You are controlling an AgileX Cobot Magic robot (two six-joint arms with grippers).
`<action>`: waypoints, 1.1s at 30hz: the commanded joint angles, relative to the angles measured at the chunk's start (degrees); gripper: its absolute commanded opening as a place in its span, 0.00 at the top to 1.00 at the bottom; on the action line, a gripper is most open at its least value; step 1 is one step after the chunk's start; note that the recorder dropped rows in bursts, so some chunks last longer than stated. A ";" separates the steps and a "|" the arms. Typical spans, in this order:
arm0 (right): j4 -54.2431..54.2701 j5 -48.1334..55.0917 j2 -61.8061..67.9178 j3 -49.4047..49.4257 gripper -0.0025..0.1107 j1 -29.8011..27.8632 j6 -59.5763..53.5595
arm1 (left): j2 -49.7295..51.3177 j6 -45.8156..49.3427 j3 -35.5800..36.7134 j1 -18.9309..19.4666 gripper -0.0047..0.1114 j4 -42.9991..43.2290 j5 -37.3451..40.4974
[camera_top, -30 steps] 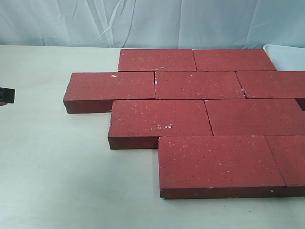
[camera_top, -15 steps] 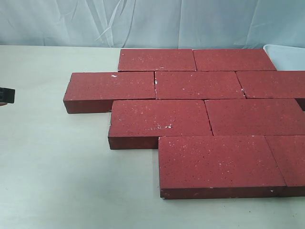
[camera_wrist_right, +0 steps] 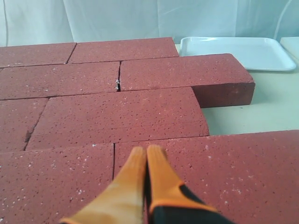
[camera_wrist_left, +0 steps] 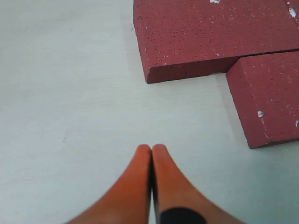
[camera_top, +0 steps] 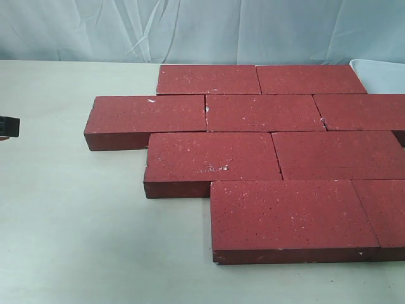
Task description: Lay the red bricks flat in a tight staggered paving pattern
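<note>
Several dark red bricks [camera_top: 266,152] lie flat in four staggered rows on the pale table, edges close together. In the left wrist view two brick corners [camera_wrist_left: 210,32] show beyond my left gripper [camera_wrist_left: 151,148], which is shut and empty over bare table, apart from the bricks. A small dark piece of the left arm [camera_top: 9,127] shows at the exterior view's left edge. My right gripper [camera_wrist_right: 146,150] is shut and empty well above the bricks [camera_wrist_right: 140,116], not touching them. The right arm is out of the exterior view.
A white tray [camera_wrist_right: 238,51] sits beyond the far right end of the bricks, its corner visible as a white tray corner [camera_top: 380,73] in the exterior view. A pale blue cloth backdrop [camera_top: 202,28] hangs behind the table. Bare tabletop [camera_top: 76,221] lies left and in front of the bricks.
</note>
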 commanded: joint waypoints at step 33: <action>-0.02 -0.94 -0.41 0.37 0.99 -0.33 -0.13 | -36.18 -0.29 16.98 -0.38 0.96 -0.20 -7.72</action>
